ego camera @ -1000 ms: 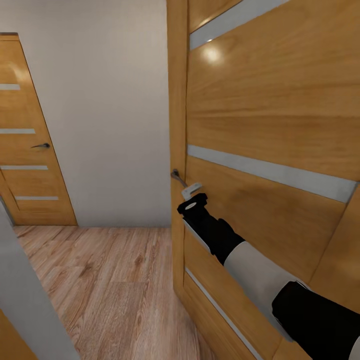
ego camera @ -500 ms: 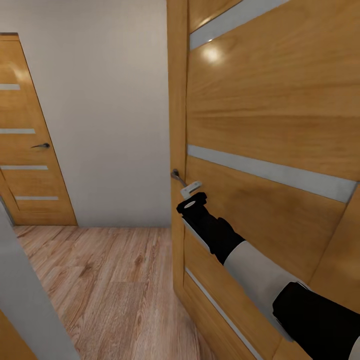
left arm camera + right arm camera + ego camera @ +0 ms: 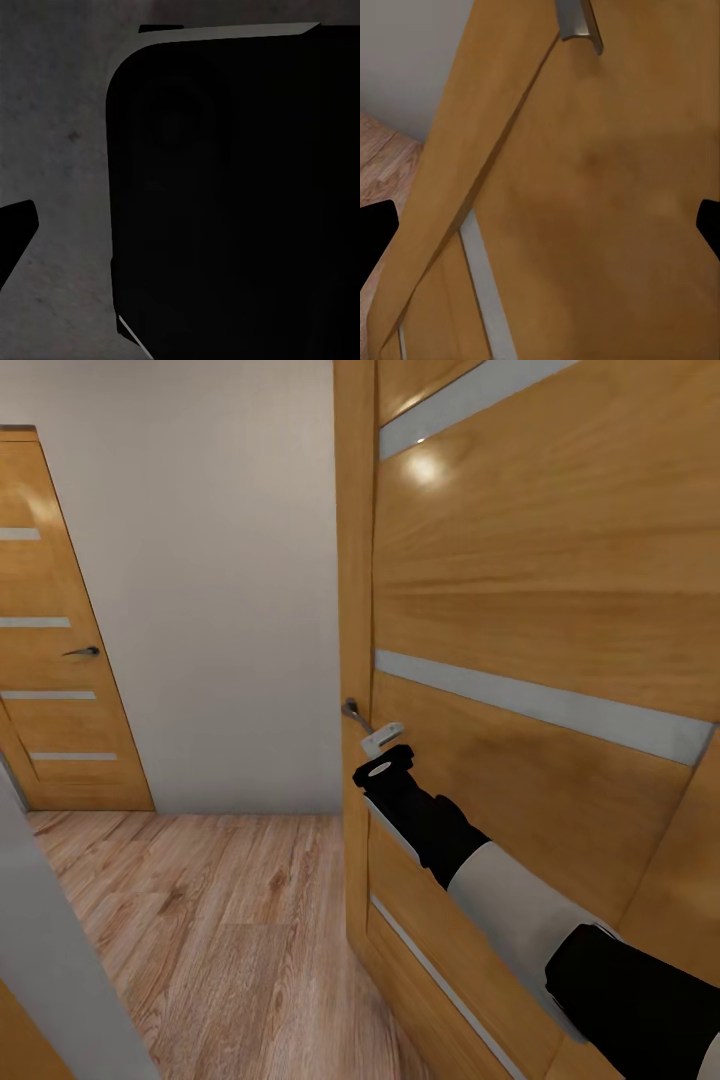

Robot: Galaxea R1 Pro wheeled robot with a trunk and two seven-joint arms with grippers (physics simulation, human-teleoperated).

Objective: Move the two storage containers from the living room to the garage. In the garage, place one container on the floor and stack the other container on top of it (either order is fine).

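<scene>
The two storage containers are out of view. In the head view my right arm reaches forward to an orange-brown wooden door (image 3: 540, 610), and my right gripper (image 3: 383, 742) sits just below its metal lever handle (image 3: 352, 710). The right wrist view looks at the door panel (image 3: 585, 195) from close up, with the handle (image 3: 580, 22) ahead. There my right gripper (image 3: 540, 229) is open, its black fingertips (image 3: 375, 240) far apart with nothing between them. In the left wrist view my left gripper (image 3: 180, 232) has one fingertip (image 3: 15, 232) at the picture's edge over a dark grey surface, beside a large black body.
The near door's edge (image 3: 355, 660) stands upright right in front of me. A second wooden door (image 3: 50, 660) with a dark handle is at the far left in a white wall (image 3: 220, 610). Light wood-plank flooring (image 3: 230, 920) runs between them. A grey edge (image 3: 50, 960) crosses the lower left.
</scene>
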